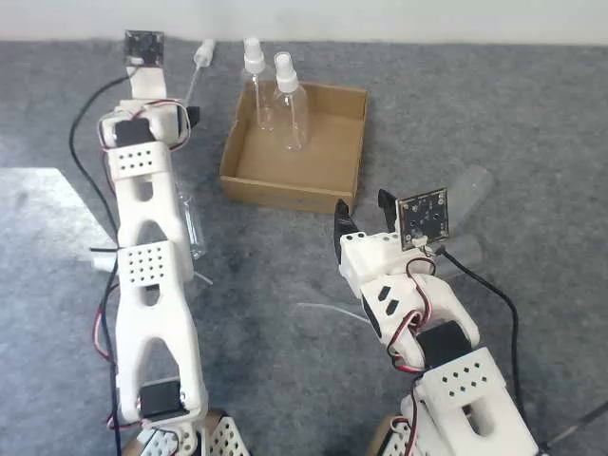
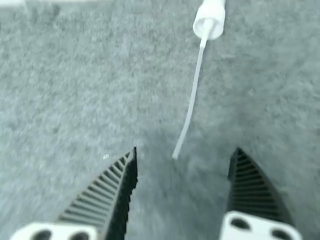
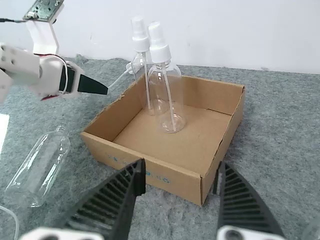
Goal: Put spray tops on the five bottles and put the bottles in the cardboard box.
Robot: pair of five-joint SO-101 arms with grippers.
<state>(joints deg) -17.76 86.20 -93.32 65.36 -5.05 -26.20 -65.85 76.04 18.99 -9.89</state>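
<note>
Left gripper (image 2: 185, 152): jaws apart, nothing held, poised low over the grey mat (image 2: 75, 90) at the far left of the table. Just ahead of the gap lies the free end of a dip tube. It runs away to the white head of a loose spray top (image 2: 209, 20), which lies on the mat just left of the far corner of the cardboard box (image 1: 275, 190).

Right gripper (image 1: 363, 201): jaws apart, empty, hanging just outside the box's near right corner.

Inside the box, against the far wall, two capped bottles (image 3: 167, 95) stand upright and close together. A bare bottle (image 1: 193, 223) lies on its side on the mat, close beside the left arm. Something clear and bottle-like (image 1: 472, 183) lies right of the box; I cannot make it out fully.

Hazards noted:
- The jaws line up with the tube, not the head. A pinch there would likely bend the tube or let the top swing or slip out.
- The head is round and could roll if nudged.
- The bare bottle sits where the left arm's sweep may knock it rolling.
- The upright pair could topple if a bottle is lowered against them.
</note>
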